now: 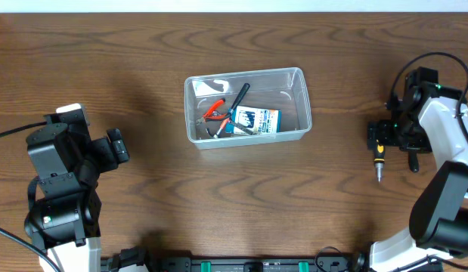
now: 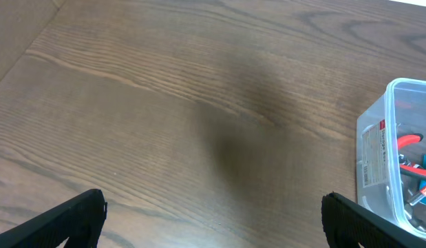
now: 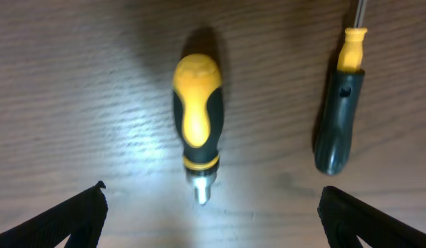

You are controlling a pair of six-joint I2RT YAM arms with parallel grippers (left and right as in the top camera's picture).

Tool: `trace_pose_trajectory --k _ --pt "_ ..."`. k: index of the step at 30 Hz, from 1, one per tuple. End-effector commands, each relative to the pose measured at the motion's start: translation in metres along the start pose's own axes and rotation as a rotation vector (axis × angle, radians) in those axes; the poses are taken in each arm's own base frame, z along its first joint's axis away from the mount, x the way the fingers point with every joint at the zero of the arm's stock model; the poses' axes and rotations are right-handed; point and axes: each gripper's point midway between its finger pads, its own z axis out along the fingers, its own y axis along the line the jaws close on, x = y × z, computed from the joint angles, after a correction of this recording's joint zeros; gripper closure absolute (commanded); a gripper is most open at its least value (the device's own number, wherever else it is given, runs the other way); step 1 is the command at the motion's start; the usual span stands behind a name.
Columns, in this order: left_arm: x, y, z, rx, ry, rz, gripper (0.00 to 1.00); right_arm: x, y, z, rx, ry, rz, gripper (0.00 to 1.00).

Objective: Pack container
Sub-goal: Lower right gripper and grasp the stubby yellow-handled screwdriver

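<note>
Two tools lie near the right edge of the bench point(image 1: 143, 189), below the right gripper point(image 3: 213, 207), which is spread wide and empty: a stubby screwdriver point(image 3: 197, 117) and a slim screwdriver point(image 3: 338, 124). Centre over the stubby one, well apart from its neighbour, and descend straight. The container point(image 1: 247, 73) stands mid-bench. The left gripper point(image 2: 213, 207) seems released too.

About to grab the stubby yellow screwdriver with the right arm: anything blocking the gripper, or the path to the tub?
Nothing visible does. The right gripper is open over the stubby screwdriver; the slimmer screwdriver lies beside it, apart. Only bare wood shows between there and the container.
</note>
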Motion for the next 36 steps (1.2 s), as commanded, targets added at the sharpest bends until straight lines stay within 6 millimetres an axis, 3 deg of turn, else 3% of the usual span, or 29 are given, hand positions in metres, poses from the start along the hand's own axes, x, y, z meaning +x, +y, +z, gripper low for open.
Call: trace_pose_trajectory --k 1,15,23,28,36 --pt "0.002 0.003 0.003 -0.014 0.008 0.011 0.02 -0.001 0.002 0.012 -0.073 0.015 0.007 0.01" --pt "0.002 0.003 0.004 -0.014 0.012 0.011 0.02 -0.003 0.007 0.072 -0.088 0.128 -0.007 0.01" --pt "0.002 0.003 0.004 -0.014 0.012 0.012 0.02 0.000 0.004 0.078 -0.065 0.151 -0.012 0.03" --pt "0.002 0.003 0.004 -0.014 0.011 0.012 0.02 0.001 0.004 0.078 -0.066 0.156 -0.007 0.24" --pt "0.002 0.003 0.004 -0.014 0.010 0.012 0.02 0.001 0.004 0.078 -0.065 0.156 0.000 0.50"
